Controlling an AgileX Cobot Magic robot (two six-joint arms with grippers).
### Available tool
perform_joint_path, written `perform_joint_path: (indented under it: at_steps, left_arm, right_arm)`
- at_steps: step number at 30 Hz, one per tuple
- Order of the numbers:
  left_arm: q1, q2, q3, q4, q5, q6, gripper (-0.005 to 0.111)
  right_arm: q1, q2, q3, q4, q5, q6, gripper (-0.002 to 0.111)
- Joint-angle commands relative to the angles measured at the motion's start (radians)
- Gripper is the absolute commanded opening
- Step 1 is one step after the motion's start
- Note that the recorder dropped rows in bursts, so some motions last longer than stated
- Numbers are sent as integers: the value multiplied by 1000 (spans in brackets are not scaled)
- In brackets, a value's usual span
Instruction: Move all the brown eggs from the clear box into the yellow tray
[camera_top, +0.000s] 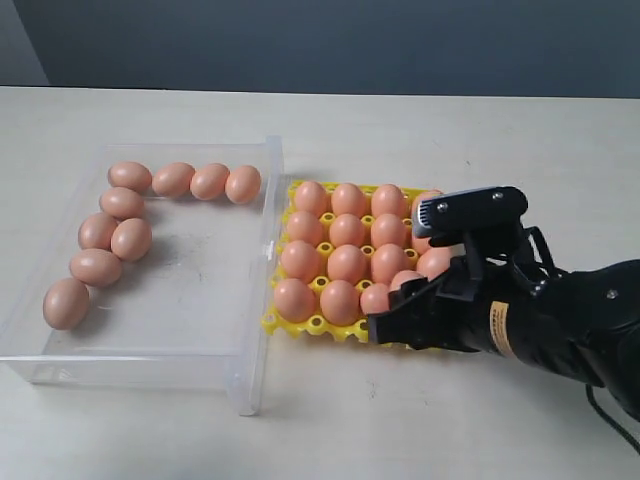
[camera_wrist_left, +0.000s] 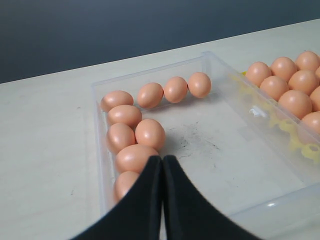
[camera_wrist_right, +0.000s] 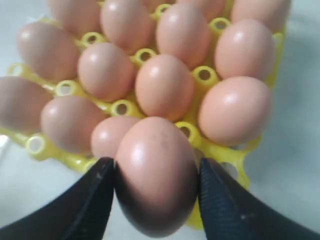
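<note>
**Last cup in sight: egg pinched over the tray corner**

Here's the right gripper (camera_wrist_right: 156, 172), clamped on the held egg (camera_wrist_right: 155, 145). One black finger (camera_wrist_right: 90, 200) sits on each flank, and the egg hangs just over the near right corner of the yellow tray (camera_top: 318, 323). That corner cup looks like the only one unfilled (the arm hides it from the exterior camera, so I'm going by the wrist view).

What could go wrong? The neighbouring eggs (camera_wrist_right: 235, 110) are packed tight. Come down off-centre and the held egg knocks one of them. Or it perches on a peaked post (camera_wrist_right: 204, 75) and rolls off onto the table (camera_top: 450, 130). The fingers need room to spread too, and a wide release could shove the next egg along. The shell is smooth and rounded, so a slack pinch might let it slip.

Bigger worry: nine brown eggs (camera_top: 131, 239) lie in the clear box (camera_top: 200, 290), along its far wall and left side. By my count the tray will have no cup free for them.

The eggs themselves are pinkish-brown, oval and all alike, with no cracks that I can see. The left gripper (camera_wrist_left: 162, 162) hovers short of the box, off its near side, its jaws pressed together, holding nothing.
</note>
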Motion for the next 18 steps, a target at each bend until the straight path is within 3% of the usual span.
perform_joint_path:
  at_steps: [1, 4, 18]
  left_arm:
    - [-1, -5, 4, 0, -10, -3, 0]
    - [-1, -5, 4, 0, -10, -3, 0]
    - [-1, -5, 4, 0, -10, -3, 0]
  right_arm:
    - [-1, -51, -25, 25, -98, 31, -1]
    - [-1, -99, -14, 22, 42, 17, -1]
    - [-1, -112, 135, 85, 142, -3, -1]
